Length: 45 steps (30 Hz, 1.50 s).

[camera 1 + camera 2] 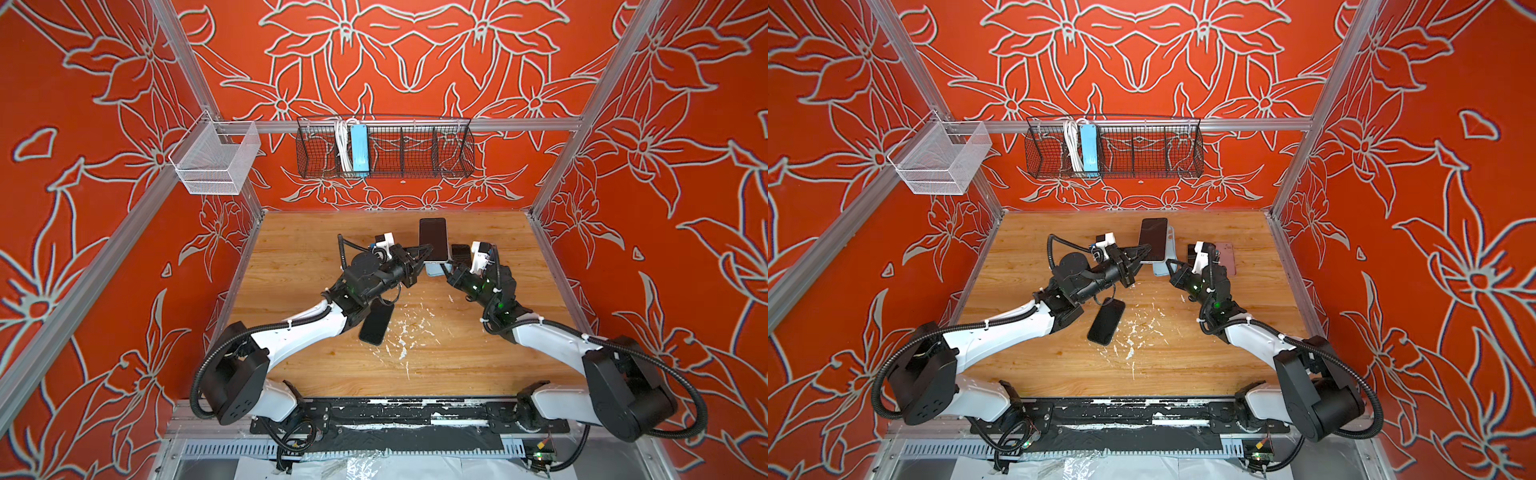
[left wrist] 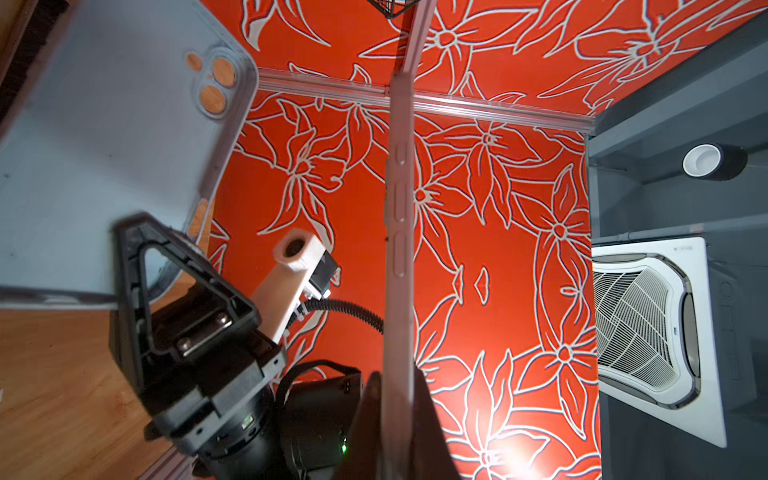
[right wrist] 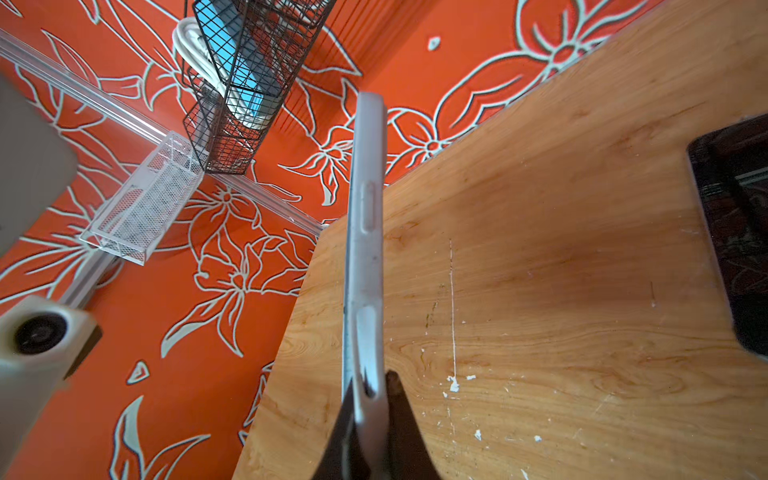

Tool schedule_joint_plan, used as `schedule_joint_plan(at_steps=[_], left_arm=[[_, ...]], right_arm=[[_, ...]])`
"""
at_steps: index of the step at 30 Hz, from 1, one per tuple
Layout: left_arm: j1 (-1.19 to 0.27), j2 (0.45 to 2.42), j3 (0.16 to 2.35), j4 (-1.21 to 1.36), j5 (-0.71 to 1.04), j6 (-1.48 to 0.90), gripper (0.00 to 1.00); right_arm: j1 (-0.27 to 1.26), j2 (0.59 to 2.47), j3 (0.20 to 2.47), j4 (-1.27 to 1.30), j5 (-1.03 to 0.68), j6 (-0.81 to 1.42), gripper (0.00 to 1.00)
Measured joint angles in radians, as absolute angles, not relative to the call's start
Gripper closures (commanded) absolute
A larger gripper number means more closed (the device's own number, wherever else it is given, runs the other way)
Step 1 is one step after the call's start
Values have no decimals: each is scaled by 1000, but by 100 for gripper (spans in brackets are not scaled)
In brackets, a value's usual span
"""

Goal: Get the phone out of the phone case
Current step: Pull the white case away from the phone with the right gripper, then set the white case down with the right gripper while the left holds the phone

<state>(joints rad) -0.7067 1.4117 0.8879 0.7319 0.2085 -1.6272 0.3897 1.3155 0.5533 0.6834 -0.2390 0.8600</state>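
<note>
Here the left gripper (image 1: 427, 250) pinches the phone (image 1: 433, 237) by its edge, above the surface (image 1: 307, 257) toward the back. The right gripper (image 1: 445, 271) clamps the pale blue case (image 1: 433, 270) just beside it (a clear gap between them in the left wrist view).
</note>
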Motion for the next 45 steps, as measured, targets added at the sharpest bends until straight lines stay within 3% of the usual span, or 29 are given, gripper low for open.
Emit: schedule_joint_plan(at_steps=[9,24,33,45], left_arm=[[-690,1366,799,689,216,-1519,100],[-574,1371,879,413,295,-1169,100],[-567,1547,966,422,340,-1085,100],[-556,1816,1116,488,350,-1040,100]], right_arm=[[290,1240,589,479,-260,790,100],[-133,966,563,90,-486,710,100],[-333,1050,589,-28,-606,625,100],[-407,1313,823,-123,-538,408,100]])
